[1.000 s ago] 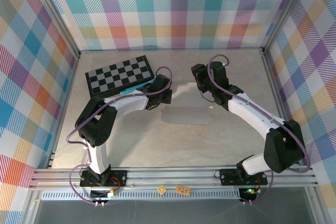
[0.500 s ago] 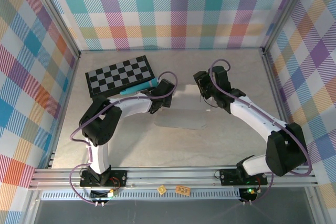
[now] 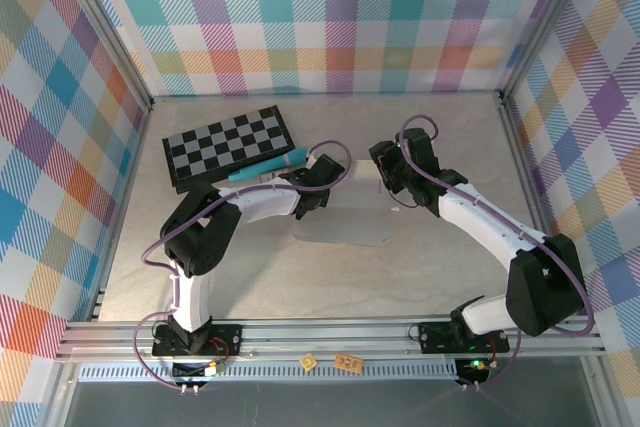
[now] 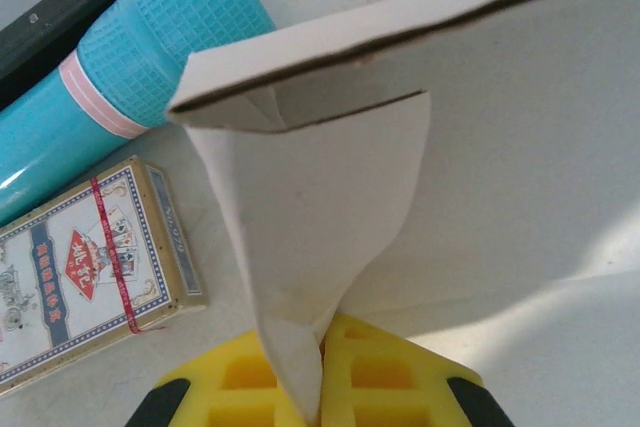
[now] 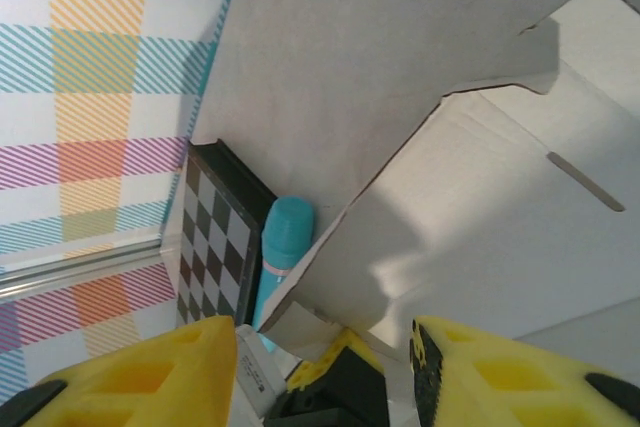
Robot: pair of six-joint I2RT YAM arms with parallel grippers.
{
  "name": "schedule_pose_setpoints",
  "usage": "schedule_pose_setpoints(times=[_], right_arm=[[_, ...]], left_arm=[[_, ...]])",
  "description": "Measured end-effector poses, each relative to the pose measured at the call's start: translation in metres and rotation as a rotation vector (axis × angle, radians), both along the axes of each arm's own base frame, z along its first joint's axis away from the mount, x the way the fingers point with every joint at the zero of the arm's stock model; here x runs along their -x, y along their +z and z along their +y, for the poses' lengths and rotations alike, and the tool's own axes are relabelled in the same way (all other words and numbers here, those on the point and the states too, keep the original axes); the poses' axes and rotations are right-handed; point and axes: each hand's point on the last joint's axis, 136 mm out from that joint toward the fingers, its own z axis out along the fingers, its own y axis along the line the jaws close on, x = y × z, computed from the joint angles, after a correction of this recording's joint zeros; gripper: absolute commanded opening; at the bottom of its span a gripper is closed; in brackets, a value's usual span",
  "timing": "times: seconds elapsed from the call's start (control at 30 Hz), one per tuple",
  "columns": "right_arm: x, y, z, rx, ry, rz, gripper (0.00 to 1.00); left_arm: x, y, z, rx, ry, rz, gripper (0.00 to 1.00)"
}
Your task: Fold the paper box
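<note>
The paper box (image 3: 350, 217) is a white creased sheet lying between the two arms at mid-table, its left side lifted. My left gripper (image 3: 320, 185) is at that left end. In the left wrist view its yellow fingers (image 4: 400, 372) are shut on a bent side flap (image 4: 310, 217) of the paper box, under a raised panel edge. My right gripper (image 3: 388, 177) hangs over the box's back right part. Its yellow fingers (image 5: 130, 377) stand wide apart, and the box panel (image 5: 480, 227) and the left gripper show between and beyond them.
A black-and-grey checkerboard (image 3: 228, 144) lies at the back left, with a teal cylinder (image 3: 265, 167) along its near edge. A boxed deck of cards (image 4: 90, 267) rests beside the cylinder. Plaid walls close in three sides. Two small tags (image 3: 348, 360) sit on the front rail.
My left gripper has moved down a little and turned with the flap in it. The sheet has shifted slightly. My right gripper has moved a little down and sideways.
</note>
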Motion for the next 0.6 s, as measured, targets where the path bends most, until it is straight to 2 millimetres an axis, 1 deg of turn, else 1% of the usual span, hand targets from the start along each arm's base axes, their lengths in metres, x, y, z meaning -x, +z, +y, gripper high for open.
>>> schedule_pose_setpoints(times=[0.2, 0.3, 0.43, 0.53, 0.6], right_arm=[[0.004, 0.0, -0.007, 0.042, 0.003, 0.021, 0.5], [0.004, 0.004, -0.011, 0.058, 0.009, 0.021, 0.53], [0.001, 0.01, -0.024, 0.082, 0.01, 0.035, 0.55], [-0.002, 0.02, -0.034, 0.113, 0.019, 0.034, 0.55], [-0.004, 0.031, -0.039, 0.136, 0.029, 0.023, 0.55]], left_arm=[[0.001, 0.0, 0.002, -0.025, 0.005, 0.014, 0.0], [0.002, 0.001, -0.001, -0.019, -0.005, 0.03, 0.0], [0.004, 0.004, -0.008, 0.012, -0.027, 0.062, 0.0], [0.005, 0.011, -0.015, 0.042, -0.046, 0.086, 0.0], [0.007, 0.018, -0.018, 0.058, -0.056, 0.095, 0.0]])
